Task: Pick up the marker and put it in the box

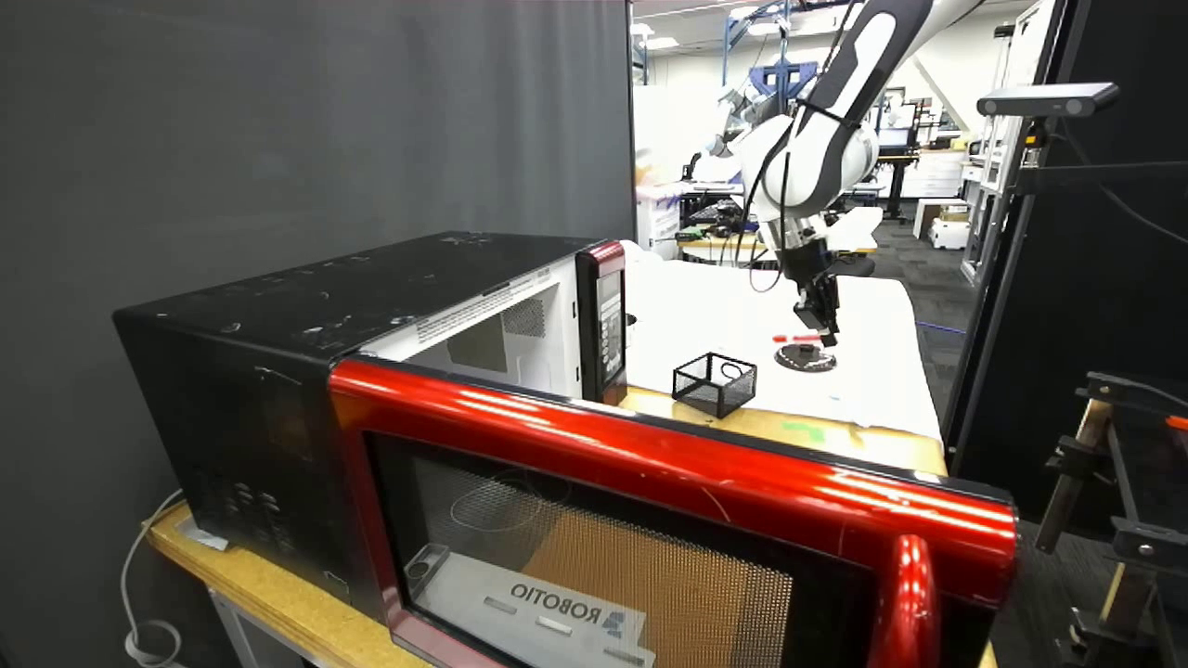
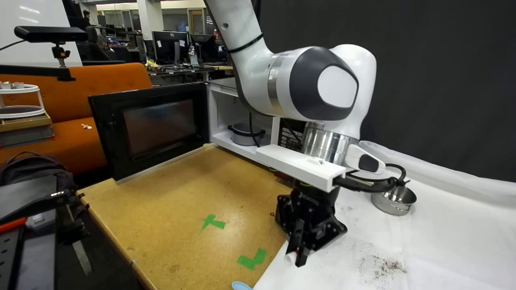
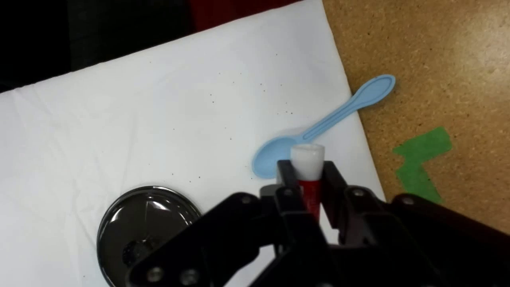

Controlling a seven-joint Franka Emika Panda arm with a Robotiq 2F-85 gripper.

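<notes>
The marker is red and white. My gripper point(image 3: 306, 171) is shut on it in the wrist view, with the marker's white end point(image 3: 307, 161) sticking out past the fingertips. In an exterior view the marker point(image 1: 806, 338) lies about level across the fingertips of the gripper point(image 1: 828, 334), its red end to the left. In an exterior view its white end point(image 2: 290, 258) shows at the gripper point(image 2: 297, 257). The small black mesh box point(image 1: 721, 397) stands on the table near the microwave, to the left of the gripper in that view. It does not show in the remaining views.
A microwave point(image 1: 371, 288) stands with its red door point(image 1: 668, 427) swung open. A dark round lid point(image 1: 806, 360) lies below the gripper, also in the wrist view point(image 3: 149, 223). A blue spoon point(image 3: 275, 156) lies under the fingertips. A metal pot point(image 2: 392, 203) stands on the white sheet.
</notes>
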